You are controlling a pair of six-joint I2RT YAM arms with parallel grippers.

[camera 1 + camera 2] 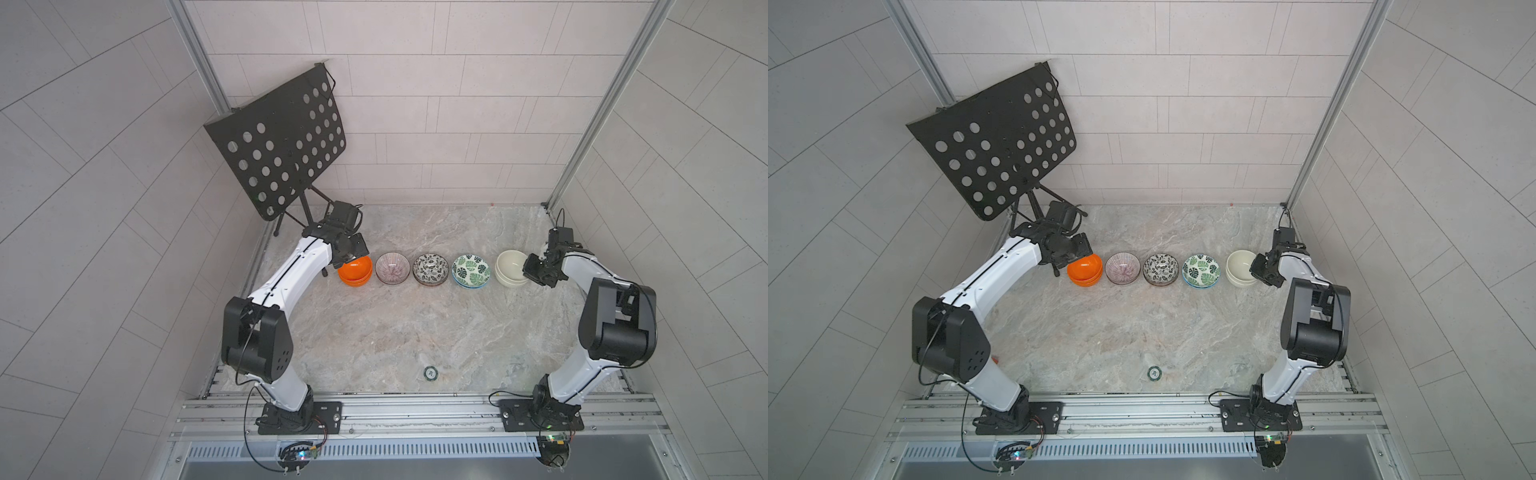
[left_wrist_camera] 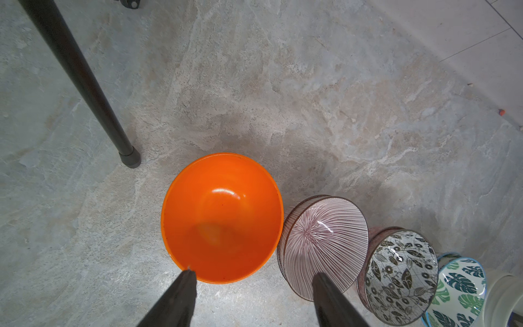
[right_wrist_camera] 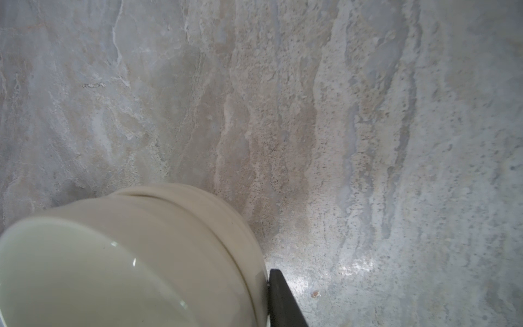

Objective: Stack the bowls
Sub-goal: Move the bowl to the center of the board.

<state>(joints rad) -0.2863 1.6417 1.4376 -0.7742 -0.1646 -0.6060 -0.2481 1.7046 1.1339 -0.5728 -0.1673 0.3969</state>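
Left arm and right arm show white shells, black joints, thin cables, seemingly screwed baseplates

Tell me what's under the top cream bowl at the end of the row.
A second cream bowl sits nested under the top cream bowl; only its outer wall shows. Its inside is covered, so anything in it can't be seen.

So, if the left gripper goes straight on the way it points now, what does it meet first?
Most likely the glossy round orange bowl: the open left gripper points down at its near rim. The round purple-striped bowl sits just beside, so depth leaves some doubt.
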